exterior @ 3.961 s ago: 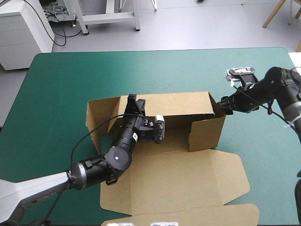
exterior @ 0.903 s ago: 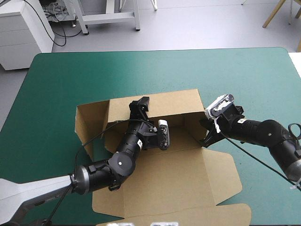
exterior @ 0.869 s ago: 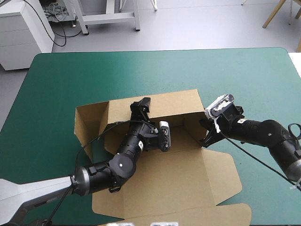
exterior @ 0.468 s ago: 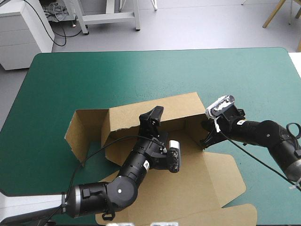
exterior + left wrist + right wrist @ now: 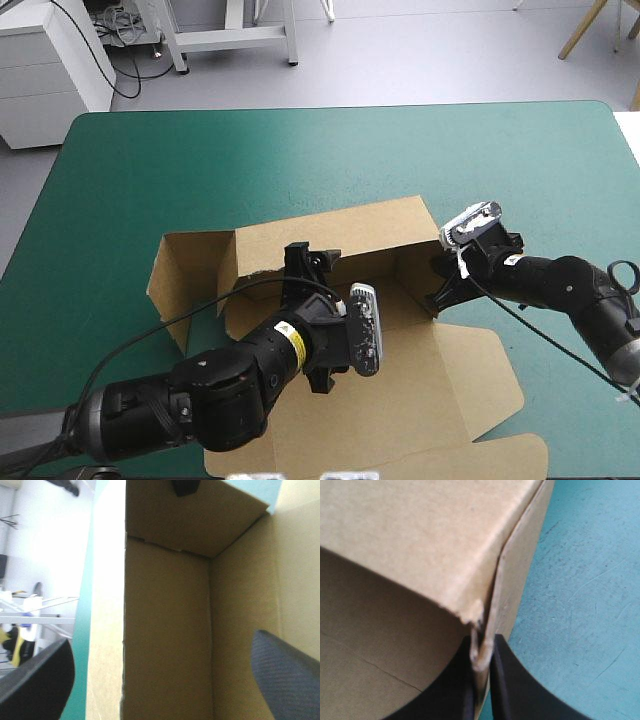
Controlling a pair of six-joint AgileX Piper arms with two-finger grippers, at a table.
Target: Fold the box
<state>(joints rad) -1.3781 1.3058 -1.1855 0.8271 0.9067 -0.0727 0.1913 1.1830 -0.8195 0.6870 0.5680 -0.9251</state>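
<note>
On teal-green cover (image 5: 200, 170), brown box (image 5: 370, 225), left hand (image 5: 313, 257) spread, right hand (image 5: 482, 650) pinching its corner

The table (image 5: 575, 125), rounded at its far corners, wears a smooth teal-green cover (image 5: 150, 170) over its whole visible top.

A raised corner of the brown box (image 5: 420, 535) is being pinched by the right claw (image 5: 482, 652), whose two black fingers (image 5: 512, 685) are being held all but closed with a thin edge of board between their tips. Just ahead of the tips, the board's corner is being shown slightly frayed. The box's inner face is being seen beside one finger, and the teal-green tabletop (image 5: 580, 605) beside the other, outside the box's wall.
</note>
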